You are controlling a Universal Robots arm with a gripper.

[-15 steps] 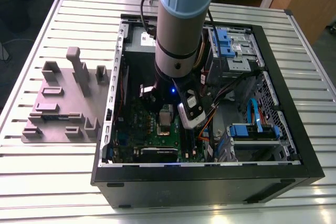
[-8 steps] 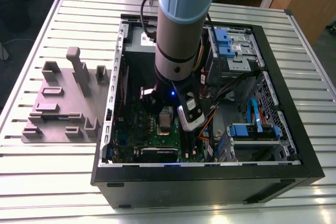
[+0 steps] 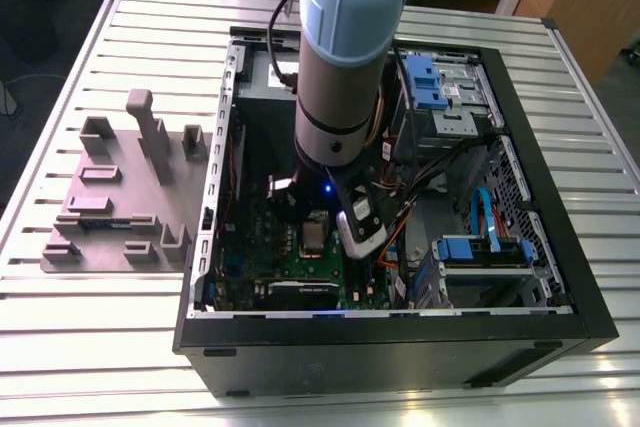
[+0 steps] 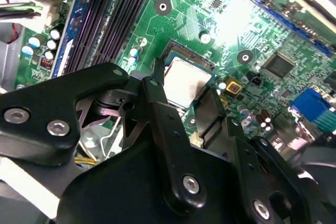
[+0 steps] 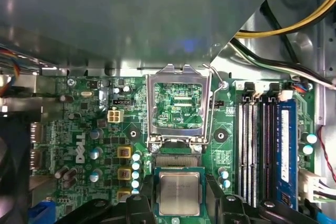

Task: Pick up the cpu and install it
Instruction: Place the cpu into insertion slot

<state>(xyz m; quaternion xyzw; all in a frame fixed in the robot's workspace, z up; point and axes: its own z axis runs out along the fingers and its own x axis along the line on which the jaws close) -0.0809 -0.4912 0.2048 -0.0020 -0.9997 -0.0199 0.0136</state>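
Over socket (image 5: 178,161), cpu (image 5: 179,193) in pincer (image 5: 180,183).

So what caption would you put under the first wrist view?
The cpu at the open socket, gripper close over it, retaining frame raised.

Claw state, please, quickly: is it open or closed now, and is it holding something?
Claw: closed on the cpu, gripping it by two opposite edges.

Tight squeeze round the gripper (image 5: 179,195) — upright socket frame (image 5: 178,74) one side, memory slots (image 5: 251,150) and capacitors (image 5: 135,174) flanking — the case (image 3: 400,342) stands open above.
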